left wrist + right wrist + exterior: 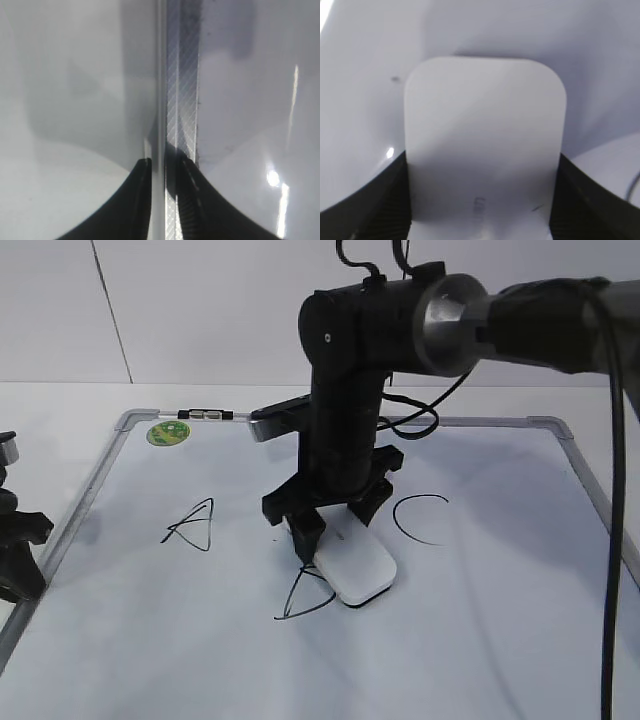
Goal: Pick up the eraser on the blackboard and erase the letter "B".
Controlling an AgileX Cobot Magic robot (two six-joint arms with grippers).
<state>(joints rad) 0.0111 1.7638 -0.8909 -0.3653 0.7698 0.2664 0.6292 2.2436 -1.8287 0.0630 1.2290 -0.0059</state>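
Eraser (355,567): long axis runs 10 to 4 o'clock, flat on blackboard (150,640).
Right claw (330,530): pinching eraser's sides.
Left claw (162,200): nearly pressed together.
Letter "B" (300,600): partly covered by eraser.

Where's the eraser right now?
In the exterior view, the eraser sits mid-board in the right gripper, over the letter "B", between the "A" and "C".

On the blackboard (480,640), the eraser (356,566) lies over the letter "B" (300,600) — between "A" (193,523) and "C" (420,518).
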